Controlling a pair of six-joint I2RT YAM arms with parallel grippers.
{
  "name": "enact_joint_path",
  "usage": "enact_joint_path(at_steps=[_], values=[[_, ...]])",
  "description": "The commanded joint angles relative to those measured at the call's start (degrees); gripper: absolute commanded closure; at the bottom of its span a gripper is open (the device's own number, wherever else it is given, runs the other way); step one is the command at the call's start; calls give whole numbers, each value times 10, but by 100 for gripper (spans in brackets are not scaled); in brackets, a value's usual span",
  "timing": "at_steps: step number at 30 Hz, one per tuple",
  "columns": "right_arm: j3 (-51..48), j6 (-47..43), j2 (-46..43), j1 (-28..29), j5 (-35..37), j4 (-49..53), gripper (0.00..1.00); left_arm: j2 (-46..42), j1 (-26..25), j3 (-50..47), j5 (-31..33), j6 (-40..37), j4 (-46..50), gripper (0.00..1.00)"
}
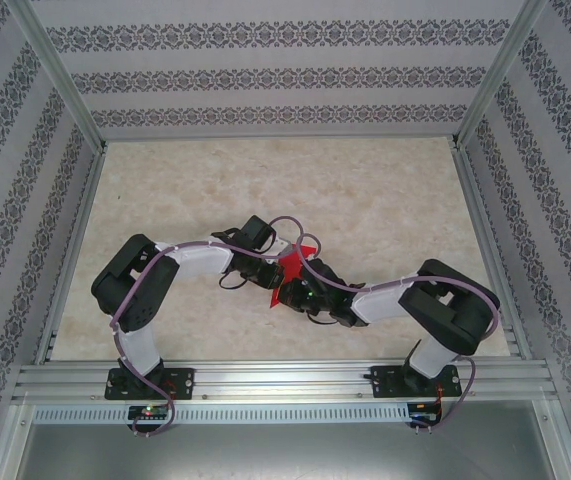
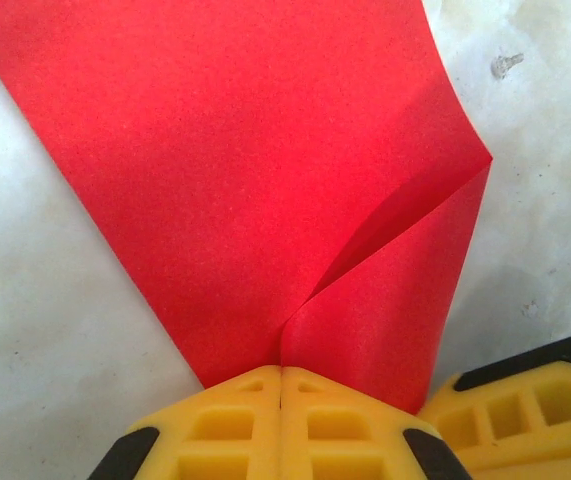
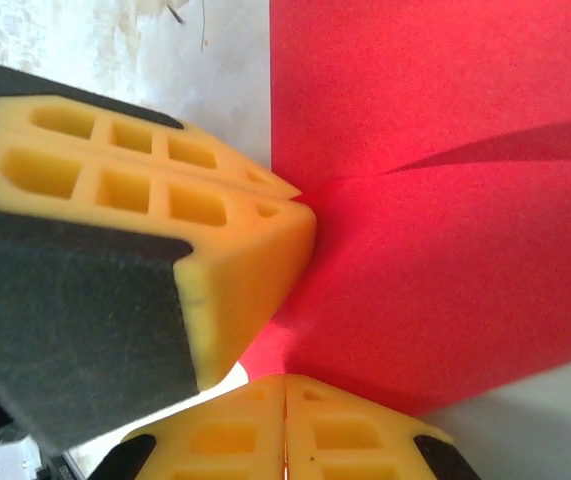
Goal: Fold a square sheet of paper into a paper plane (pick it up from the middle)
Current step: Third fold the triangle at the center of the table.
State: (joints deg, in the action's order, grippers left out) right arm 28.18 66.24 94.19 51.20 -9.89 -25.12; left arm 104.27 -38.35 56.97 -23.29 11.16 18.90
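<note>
Walls with grey patterned stripes (image 1: 265,75) close the cell at 9, 12 and 3 o'clock. They stand around a pale beige marbled worktop (image 1: 365,190). A ribbed aluminium rail (image 1: 285,380) runs along the 6 o'clock edge and carries both black-and-white arms.

The bright red square sheet of thin paper (image 1: 293,262) is near the worktop's middle, a little toward 6 o'clock, between the two wrists. It is raised and buckled, with a soft crease.

The left gripper (image 2: 281,375) is fully closed and pinches the sheet's edge. The right gripper (image 3: 285,385), just beside it, is also closed tight on the sheet.
</note>
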Motion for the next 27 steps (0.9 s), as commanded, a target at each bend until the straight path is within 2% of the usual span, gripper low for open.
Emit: enact_joint_path(at_steps=[1, 6, 17, 27], values=[[8, 18, 30, 6, 15, -47, 92, 26, 6, -1, 11, -7, 17, 96], [3, 30, 38, 7, 21, -37, 93, 27, 11, -1, 18, -6, 19, 96], [17, 13, -48, 21, 29, 12, 92, 26, 13, 0, 5, -5, 21, 96], [29, 32, 14, 44, 33, -5, 92, 26, 12, 6, 5, -6, 26, 95]])
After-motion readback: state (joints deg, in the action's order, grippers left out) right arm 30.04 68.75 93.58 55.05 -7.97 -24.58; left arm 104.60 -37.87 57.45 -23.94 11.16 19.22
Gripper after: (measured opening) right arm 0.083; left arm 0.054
